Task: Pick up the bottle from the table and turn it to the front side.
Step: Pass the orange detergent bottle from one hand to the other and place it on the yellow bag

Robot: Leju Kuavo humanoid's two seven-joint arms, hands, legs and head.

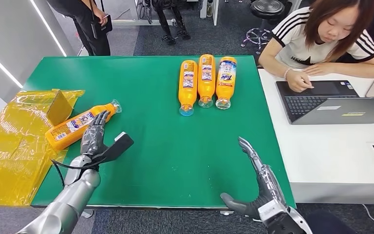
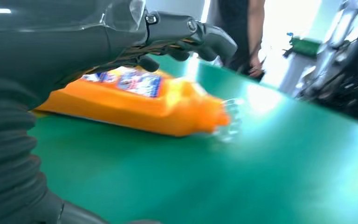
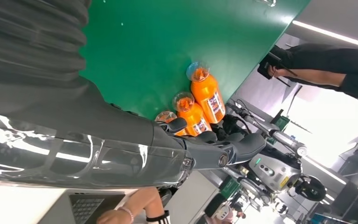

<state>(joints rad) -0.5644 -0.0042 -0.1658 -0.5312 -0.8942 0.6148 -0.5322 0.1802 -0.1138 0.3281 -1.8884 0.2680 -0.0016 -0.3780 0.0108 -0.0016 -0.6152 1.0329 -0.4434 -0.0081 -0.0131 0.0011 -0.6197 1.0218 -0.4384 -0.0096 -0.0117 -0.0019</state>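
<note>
My left fingers point(image 1: 99, 123) are spread and lie over the orange Tide bottle point(image 1: 75, 127), hovering above it but not yet touching it; in the left wrist view they arch above the bottle point(image 2: 135, 100) with the thumb clear. The bottle lies on its side on the green table point(image 1: 165, 146), clear cap point(image 1: 115, 105) pointing away beyond my fingertips, its base end towards the yellow plastic wrap point(image 1: 14, 146). I judge it stiff, smooth, probably full and weighty, so slippery; the flat-sided middle is the place to grip. My left hand point(image 1: 93, 137) reaches forward, palm down. My right hand point(image 1: 255, 187) hovers open near the table's near edge, fingers apart, holding nothing.
</note>
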